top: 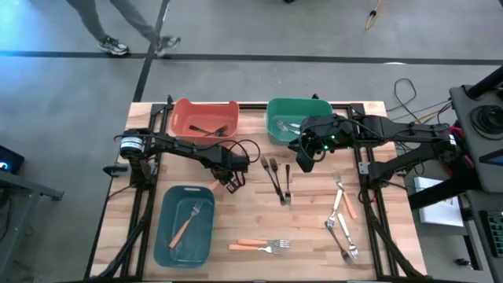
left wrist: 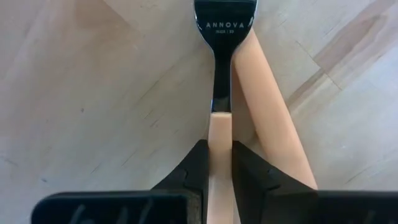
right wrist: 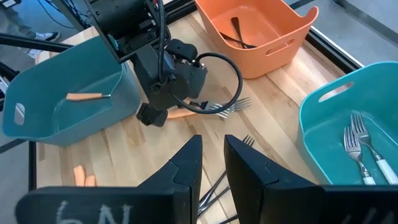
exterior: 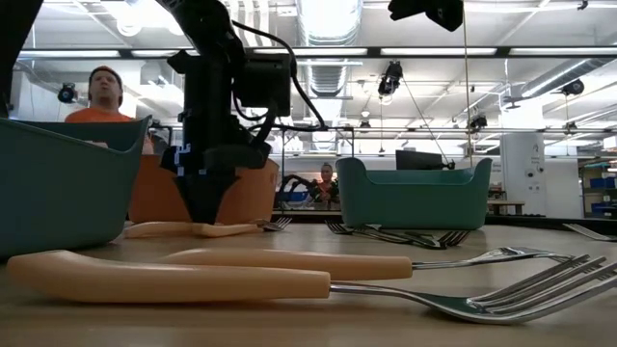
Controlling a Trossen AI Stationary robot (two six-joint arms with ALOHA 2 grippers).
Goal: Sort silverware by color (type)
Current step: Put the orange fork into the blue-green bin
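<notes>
On the wooden table (top: 314, 244), just right of the blue bin (top: 169, 244), the left gripper (left wrist: 215, 163) stands straight down with its fingers closed on the handle of an orange-handled fork (left wrist: 219, 143), a second orange handle (left wrist: 268, 118) lying just beside it, while the right gripper (right wrist: 212, 155), narrowly parted and empty, hovers near the green bin (top: 277, 130).

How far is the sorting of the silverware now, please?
Early stage. Done: one orange-handled fork lies in the blue bin, black utensils in the orange bin, white-handled forks in the green bin. In hand: the left gripper is shut on an orange-handled fork's handle on the table. Left: black forks, orange and white ones. The right gripper hovers nearby.
</notes>
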